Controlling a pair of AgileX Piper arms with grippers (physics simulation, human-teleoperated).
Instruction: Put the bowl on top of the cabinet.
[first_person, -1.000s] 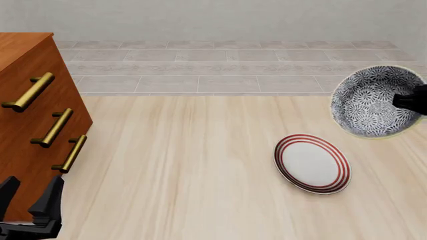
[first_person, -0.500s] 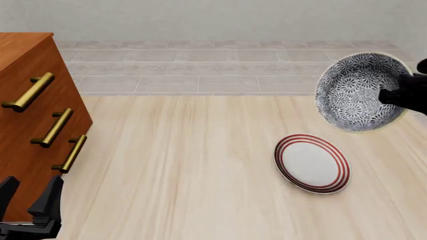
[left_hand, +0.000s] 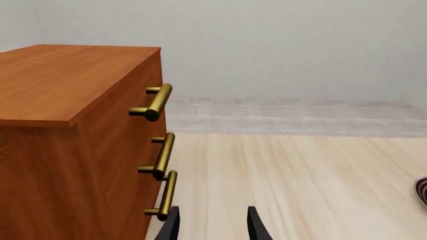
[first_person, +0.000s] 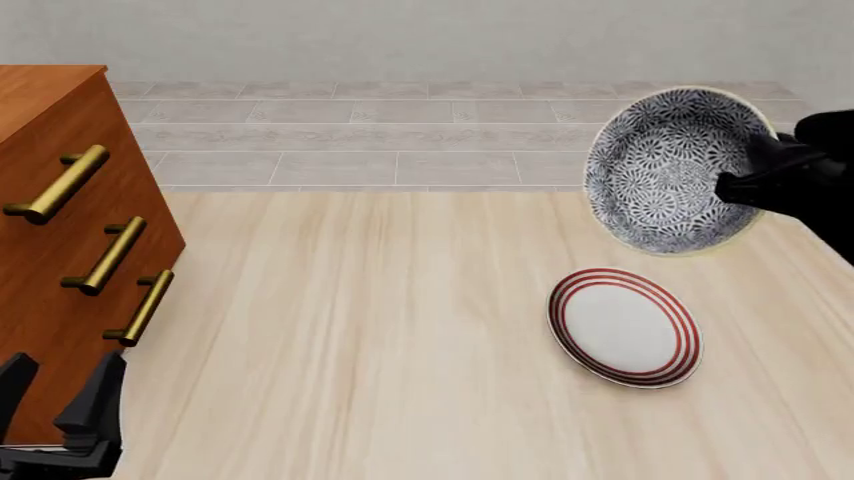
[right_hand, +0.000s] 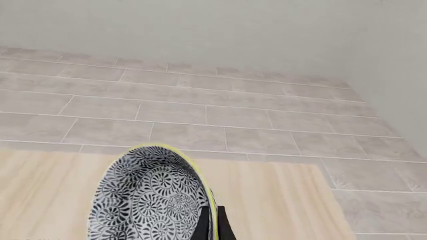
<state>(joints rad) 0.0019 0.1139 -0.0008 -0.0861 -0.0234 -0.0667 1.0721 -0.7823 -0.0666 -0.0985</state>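
Right fingers (first_person: 742, 180) pinch the tilted bowl (first_person: 667, 170) by its rim only; it may slip before reaching the cabinet (first_person: 67, 250). Left fingers (left_hand: 212, 225) spread, idle.

Cabinet (first_person: 60, 240) far left; bowl (first_person: 667, 170) right, seemingly above-behind plate (first_person: 625, 327).

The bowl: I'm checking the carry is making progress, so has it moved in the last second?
Yes. The bowl, pinched at its rim by the right gripper, has shifted left and up toward the cabinet, while the plate stayed put.
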